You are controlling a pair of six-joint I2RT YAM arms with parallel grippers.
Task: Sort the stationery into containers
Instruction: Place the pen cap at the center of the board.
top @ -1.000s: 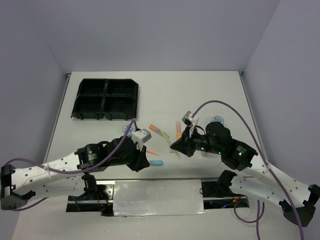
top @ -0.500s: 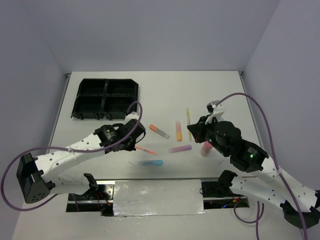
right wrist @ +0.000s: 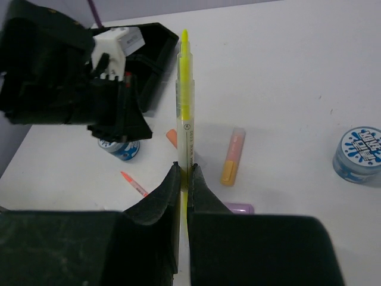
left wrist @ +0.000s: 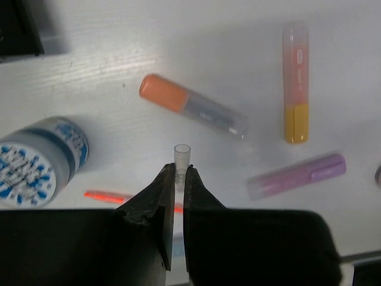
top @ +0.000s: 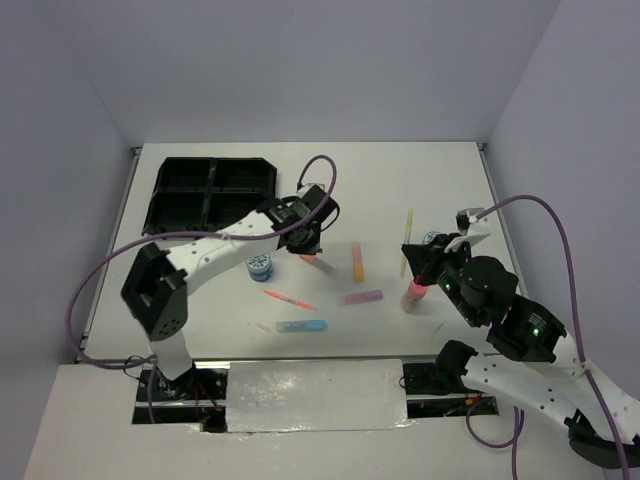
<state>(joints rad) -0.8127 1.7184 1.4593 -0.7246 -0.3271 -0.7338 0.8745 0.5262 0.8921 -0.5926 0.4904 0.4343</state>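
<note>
My left gripper [left wrist: 177, 170] is shut on a thin clear tube [left wrist: 181, 156], held above the orange highlighter [left wrist: 193, 106]; from above, the left gripper [top: 308, 246] sits right of the black tray [top: 210, 195]. My right gripper [right wrist: 184, 168] is shut on a yellow pen [right wrist: 186, 101], which points away from it, and the same gripper [top: 408, 250] hovers over the table's right side. On the table lie a pink-and-yellow highlighter [top: 356, 262], a purple one [top: 361, 297], a blue one [top: 301, 326], a pink pen [top: 288, 299], two lidded jars [top: 260, 267] [top: 433, 240] and a pink-capped bottle [top: 413, 295].
The tray's compartments look empty from above. The left arm [right wrist: 71, 77] reaches across the middle of the table, in front of the tray [right wrist: 156, 50]. Grey walls close in the back and both sides of the table.
The left arm swung from the near edge up toward the table's middle, beside the tray. The right gripper carried the yellow pen to the right, uncovering the pink-capped bottle.
</note>
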